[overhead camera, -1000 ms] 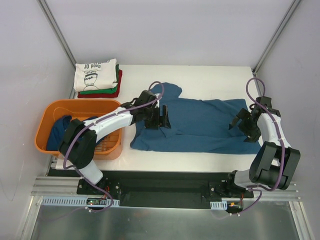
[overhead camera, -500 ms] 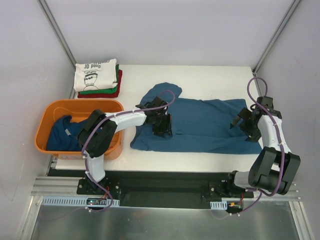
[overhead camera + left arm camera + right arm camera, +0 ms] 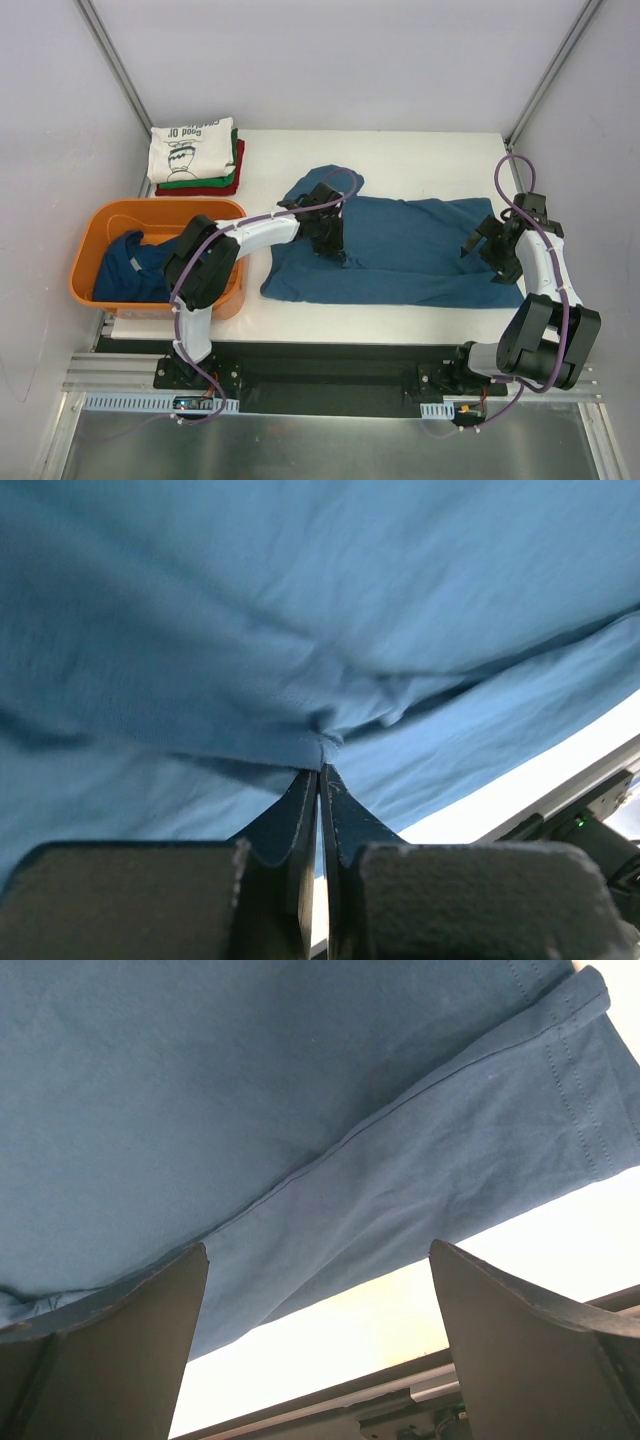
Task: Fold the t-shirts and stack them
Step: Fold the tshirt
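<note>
A dark blue t-shirt (image 3: 410, 250) lies spread across the white table, one sleeve (image 3: 335, 182) pointing to the back. My left gripper (image 3: 337, 245) is down on its left part. In the left wrist view the jaws (image 3: 322, 768) are shut on a pinched fold of the blue cloth (image 3: 300, 670). My right gripper (image 3: 482, 246) hovers over the shirt's right end, open. Its fingers (image 3: 120, 1320) straddle the hemmed edge (image 3: 560, 1070), with nothing between them. A folded stack sits at the back left: a cream printed t-shirt (image 3: 192, 146) on a green one (image 3: 236, 150) and a red one (image 3: 225, 187).
An orange plastic tub (image 3: 96, 225) stands at the left edge with another dark blue shirt (image 3: 125, 272) bunched inside. White walls close in the back and sides. The table's near edge and a metal rail (image 3: 420, 1400) run just below the shirt.
My left gripper shifted slightly toward the back right on the shirt and closed from open onto a fold of it. The right arm barely moved and stays open.
</note>
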Motion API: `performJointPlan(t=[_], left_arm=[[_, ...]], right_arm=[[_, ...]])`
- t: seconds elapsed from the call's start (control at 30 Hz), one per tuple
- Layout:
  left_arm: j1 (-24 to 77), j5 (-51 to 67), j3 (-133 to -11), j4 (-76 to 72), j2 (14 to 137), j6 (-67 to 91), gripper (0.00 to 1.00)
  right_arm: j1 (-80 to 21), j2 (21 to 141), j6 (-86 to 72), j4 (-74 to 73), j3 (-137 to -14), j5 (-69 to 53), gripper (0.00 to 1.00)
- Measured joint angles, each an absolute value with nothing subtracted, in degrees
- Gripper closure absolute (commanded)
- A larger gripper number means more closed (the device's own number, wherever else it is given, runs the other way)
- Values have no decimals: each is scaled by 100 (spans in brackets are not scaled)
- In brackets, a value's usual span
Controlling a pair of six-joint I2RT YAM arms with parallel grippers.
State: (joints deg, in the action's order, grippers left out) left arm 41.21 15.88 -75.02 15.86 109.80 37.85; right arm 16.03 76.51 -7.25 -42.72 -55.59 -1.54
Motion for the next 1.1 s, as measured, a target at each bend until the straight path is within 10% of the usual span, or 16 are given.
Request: performJointPlan(t=[0.33,0.63,0.7,1.1], left_arm=[[4110,1562,-8792,1597,11834,3157,96],[4001,1986,-9959,1601,12643,2386,40],[4001,2045,-10016,1664,12645,2279,1],[3813,1704,-9006,1647,10774,2222,1]], right_arm=[[1603,7537,-725,-4272,-5559,-126,3],[1603,7526,-722,-4276,-5559,-123,3],[1603,7526,-720,-4274,-5559,-123,3],[941,7321,-489,-4226,-5559,-338,3]])
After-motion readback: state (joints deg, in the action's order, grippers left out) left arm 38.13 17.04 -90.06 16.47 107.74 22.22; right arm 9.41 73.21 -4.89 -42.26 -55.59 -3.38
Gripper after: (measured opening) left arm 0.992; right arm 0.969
